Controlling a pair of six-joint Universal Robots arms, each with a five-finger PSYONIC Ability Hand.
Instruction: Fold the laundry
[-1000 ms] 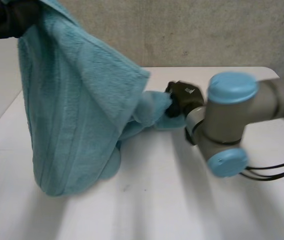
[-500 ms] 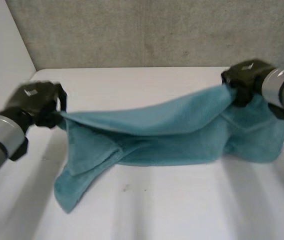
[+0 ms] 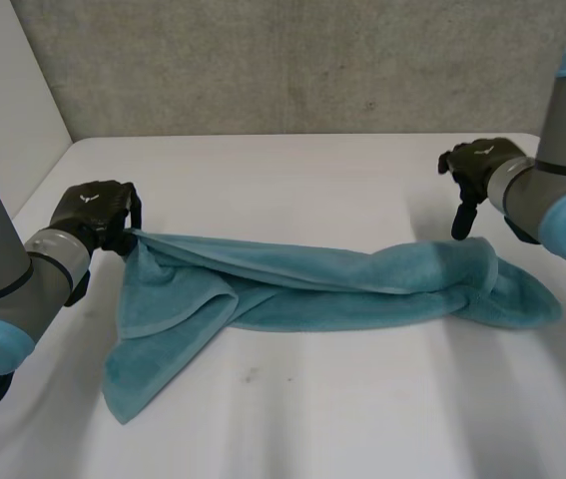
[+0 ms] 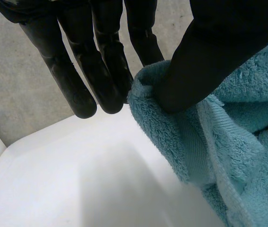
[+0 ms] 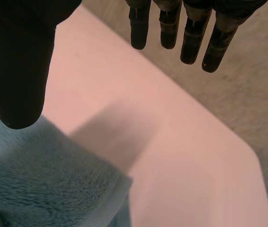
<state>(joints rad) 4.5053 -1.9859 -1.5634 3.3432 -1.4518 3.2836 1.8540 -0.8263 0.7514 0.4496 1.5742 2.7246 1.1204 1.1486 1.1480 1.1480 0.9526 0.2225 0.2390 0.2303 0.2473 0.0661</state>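
A teal towel (image 3: pixel 342 284) lies bunched in a long strip across the white table (image 3: pixel 312 419), with a loose flap hanging toward the front at its left end. My left hand (image 3: pixel 91 208) is at that left end. There its thumb (image 4: pixel 204 61) pinches the towel's edge (image 4: pixel 148 94) against the straight fingers (image 4: pixel 96 71). My right hand (image 3: pixel 480 162) hovers just above the towel's right end, open, fingers pointing left and touching nothing. In the right wrist view its thumb (image 5: pixel 15 61) and fingers (image 5: pixel 185 28) stand wide apart over the towel (image 5: pixel 39 189).
A grey concrete wall (image 3: pixel 312 60) runs behind the table's far edge. A white panel (image 3: pixel 3 100) stands at the left. Bare tabletop lies in front of the towel and beyond it.
The towel, held high by the left hand and then stretched between both hands, now lies on the table. The right hand has let go of its end.
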